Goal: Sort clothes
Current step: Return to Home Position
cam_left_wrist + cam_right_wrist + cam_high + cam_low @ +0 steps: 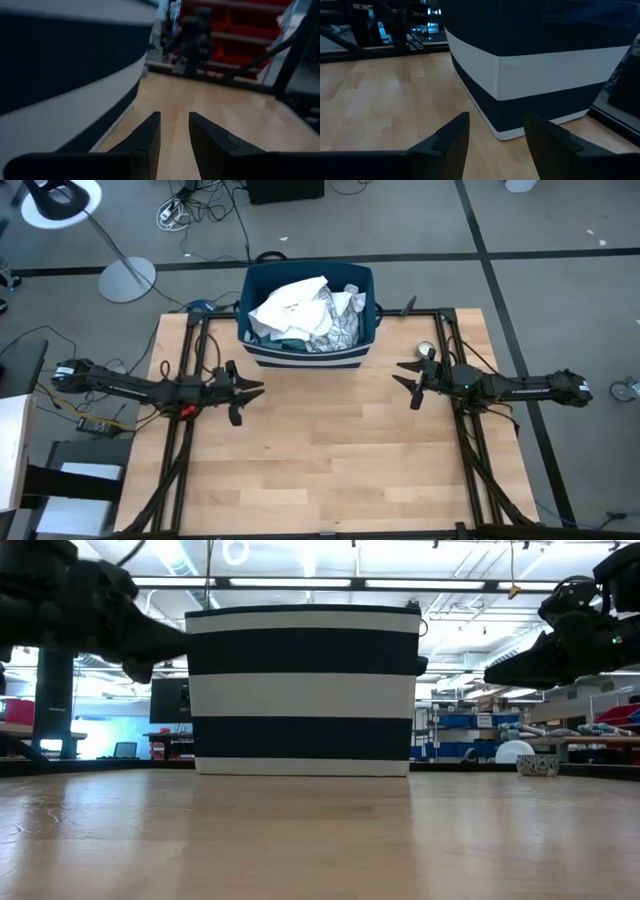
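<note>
The clothes [305,315], white, patterned and teal pieces piled together, lie inside a dark blue and white striped bin [262,280] at the table's far middle. The bin also shows in the low view [302,690], the left wrist view [60,75] and the right wrist view [540,65]. My left gripper [258,389] is open and empty, left of the bin's near corner, above the table. My right gripper [400,373] is open and empty, right of the bin's near corner.
The wooden table [320,470] lies bare between and in front of the grippers. A small round object [427,348] sits near the right arm. Black frame rails [470,450] run along both table sides. A lamp base [127,278] and cables lie on the floor beyond.
</note>
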Motion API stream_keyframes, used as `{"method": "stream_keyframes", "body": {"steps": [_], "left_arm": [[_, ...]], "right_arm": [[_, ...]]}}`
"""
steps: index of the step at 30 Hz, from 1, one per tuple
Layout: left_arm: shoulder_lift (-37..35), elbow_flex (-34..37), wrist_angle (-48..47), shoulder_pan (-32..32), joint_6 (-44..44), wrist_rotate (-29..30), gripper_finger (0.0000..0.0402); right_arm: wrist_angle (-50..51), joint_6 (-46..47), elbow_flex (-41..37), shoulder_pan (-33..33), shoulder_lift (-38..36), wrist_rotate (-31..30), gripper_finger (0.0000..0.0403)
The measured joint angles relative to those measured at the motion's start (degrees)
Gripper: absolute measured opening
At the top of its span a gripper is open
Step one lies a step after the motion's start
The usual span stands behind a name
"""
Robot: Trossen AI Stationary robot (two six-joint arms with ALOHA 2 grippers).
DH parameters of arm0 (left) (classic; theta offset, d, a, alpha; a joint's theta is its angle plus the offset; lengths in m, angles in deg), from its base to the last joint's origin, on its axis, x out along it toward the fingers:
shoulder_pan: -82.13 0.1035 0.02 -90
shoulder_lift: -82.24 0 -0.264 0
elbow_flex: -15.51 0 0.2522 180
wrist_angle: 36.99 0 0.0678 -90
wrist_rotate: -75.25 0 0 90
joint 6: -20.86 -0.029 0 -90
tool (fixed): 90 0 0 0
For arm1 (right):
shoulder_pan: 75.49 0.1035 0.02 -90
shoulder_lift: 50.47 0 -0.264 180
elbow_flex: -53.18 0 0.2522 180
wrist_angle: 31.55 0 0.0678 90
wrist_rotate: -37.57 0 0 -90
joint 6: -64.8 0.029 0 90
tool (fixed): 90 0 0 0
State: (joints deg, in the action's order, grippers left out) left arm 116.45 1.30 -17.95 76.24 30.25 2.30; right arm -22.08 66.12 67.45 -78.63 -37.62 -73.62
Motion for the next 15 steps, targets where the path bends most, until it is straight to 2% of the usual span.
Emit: {"method": "stream_keyframes", "body": {"steps": [6, 11, 15], "left_arm": [[-11.4, 0.0, -4.9, 0.0, -4.5, -1.6, 0.0106], [-21.2, 0.0, -14.2, 0.0, -2.8, -3.5, 0.0106], [-27.9, 0.0, -17.6, 0.0, -3.5, -4.4, 0.0106]], "right_arm": [[-0.3, 0.0, 0.0, 0.0, 0.0, 0.0, 0.0187], [-0.8, 0.0, 0.0, 0.0, 0.0, 0.0, 0.0187], [-1.0, 0.0, 0.0, 0.0, 0.0, 0.1, 0.0187]]}}
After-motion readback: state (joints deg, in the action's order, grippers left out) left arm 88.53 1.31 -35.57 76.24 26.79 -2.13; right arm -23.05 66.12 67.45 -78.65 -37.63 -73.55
